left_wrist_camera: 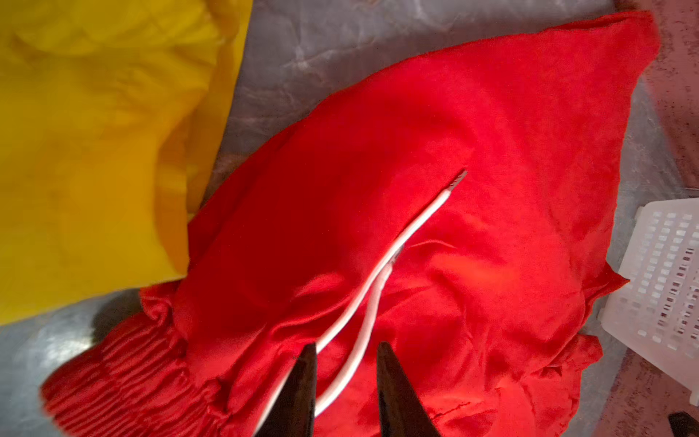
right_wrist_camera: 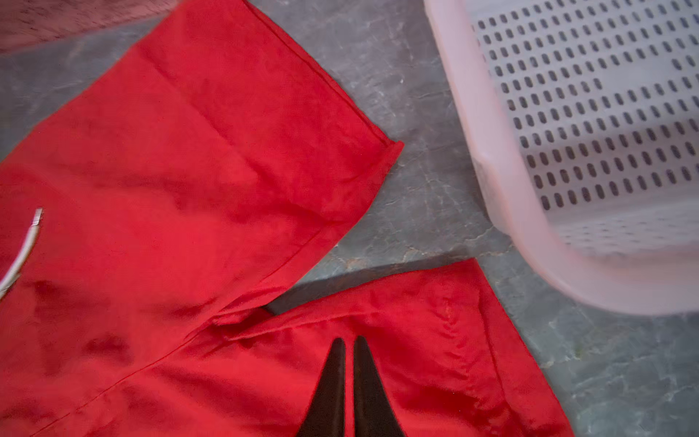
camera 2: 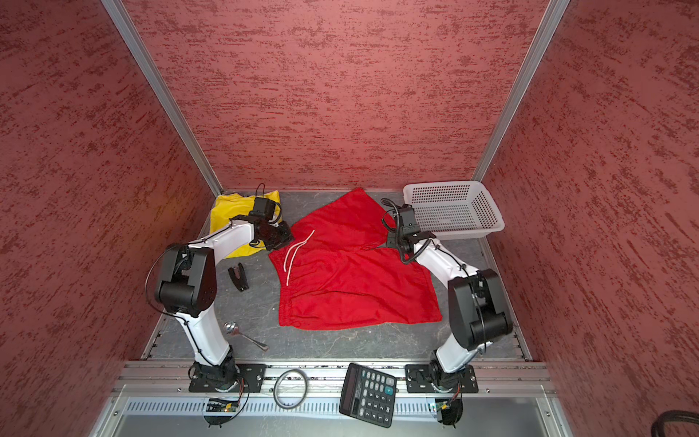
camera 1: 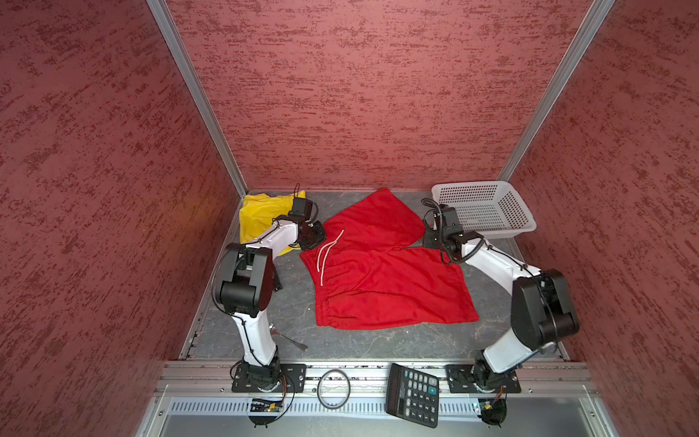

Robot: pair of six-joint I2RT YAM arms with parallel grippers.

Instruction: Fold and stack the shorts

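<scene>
Both top views show the red shorts [camera 1: 386, 280] spread unfolded mid-frame, with the yellow shorts [camera 1: 257, 219] folded at their upper left. My left gripper [left_wrist_camera: 346, 346] stands parted astride the drawstring [left_wrist_camera: 378, 272]. My right gripper [right_wrist_camera: 350, 340], almost pressed together, pinches nothing. No stack yet, I judge.

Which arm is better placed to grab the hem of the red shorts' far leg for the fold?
Right, probably. The right gripper hovers over the leg end of the red shorts, close to that hem beside the white basket. The left gripper is at the waistband, over the drawstring.
</scene>
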